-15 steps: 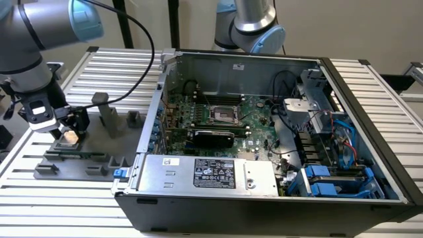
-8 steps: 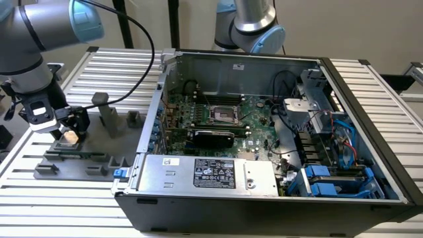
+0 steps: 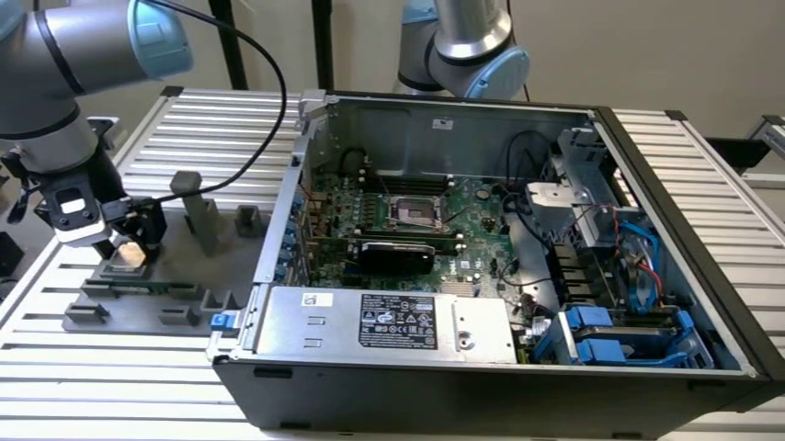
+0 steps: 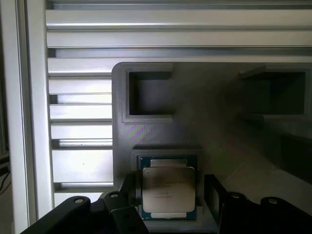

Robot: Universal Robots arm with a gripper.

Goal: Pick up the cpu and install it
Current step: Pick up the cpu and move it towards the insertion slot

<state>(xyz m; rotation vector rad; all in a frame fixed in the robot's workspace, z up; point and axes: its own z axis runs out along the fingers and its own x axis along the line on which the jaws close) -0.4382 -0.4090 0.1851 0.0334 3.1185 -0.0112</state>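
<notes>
Silver-grey metal marks the cpu point(image 4: 168, 187), which lies flat in a shallow square nest point(image 4: 168, 152) of the grey tray point(image 4: 204, 122). The nest is at the tray's end on the exterior view's left. The claw point(image 3: 127, 246) hangs directly over the chip with its jaws at their widest. One of the dark fingers point(image 4: 130, 191) stands on each side of the chip, and nothing is gripped yet.

To do the pick-up well, I judge the pads should meet two opposite edges squarely. The claw should be centred so the chip does not twist as the jaws close. It should also be low enough to catch the thin edge without pressing on the nest walls. A light, level grip seems wise for so flat a part.

The tray rests on a surface point(image 3: 221, 115) of ribbed aluminium slats. Beside it, towards the exterior view's right, an open computer case point(image 3: 663, 184) shows a silver-framed socket point(image 3: 411, 213) and a labelled power-supply box point(image 3: 399, 322). A second arm point(image 3: 472, 46) stands behind the case against a plain pale wall point(image 3: 663, 46).
</notes>
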